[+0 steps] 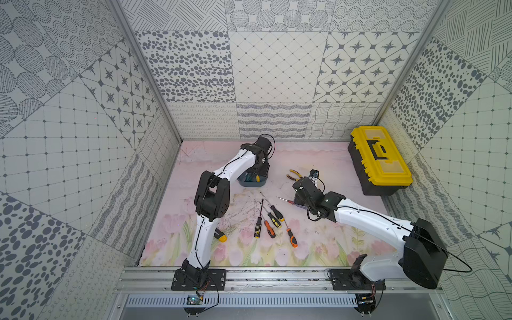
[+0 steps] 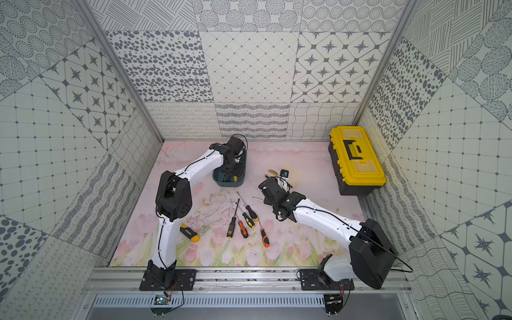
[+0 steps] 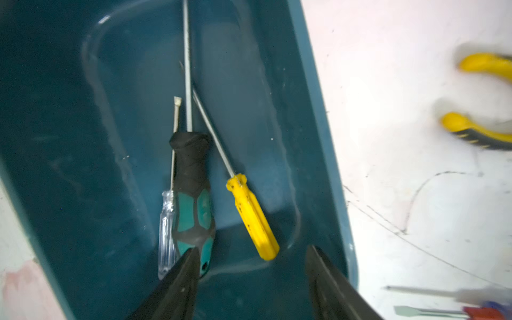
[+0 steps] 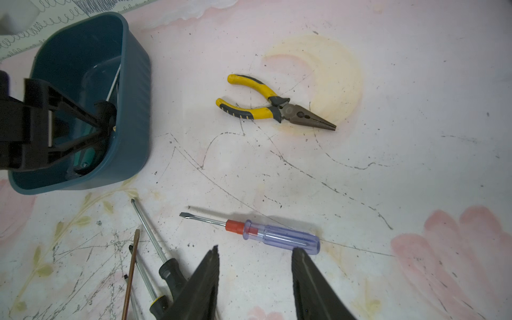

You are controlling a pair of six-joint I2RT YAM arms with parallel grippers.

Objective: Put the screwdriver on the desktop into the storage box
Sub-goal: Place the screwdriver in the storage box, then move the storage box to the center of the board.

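Plainly, the teal-and-black-handled screwdriver [image 3: 191, 177] lies inside the small dark teal plastic storage box [image 3: 304, 138] on the pale pink tulip-printed table [image 4: 388, 180].
Left jaws hang spread and empty just above it; right jaws, also spread and empty, hover over a clear purple-handled screwdriver [image 4: 279, 235] lying on the table near the box.

We log a back wall [image 1: 277, 83] of grey-on-white patchwork panels: dots, diamonds, stars, waves. Side walls [image 1: 69, 133] match. Aluminium posts [image 1: 146, 72] at the back corners, aluminium rail [image 1: 277, 278] along the front. Light soft, even
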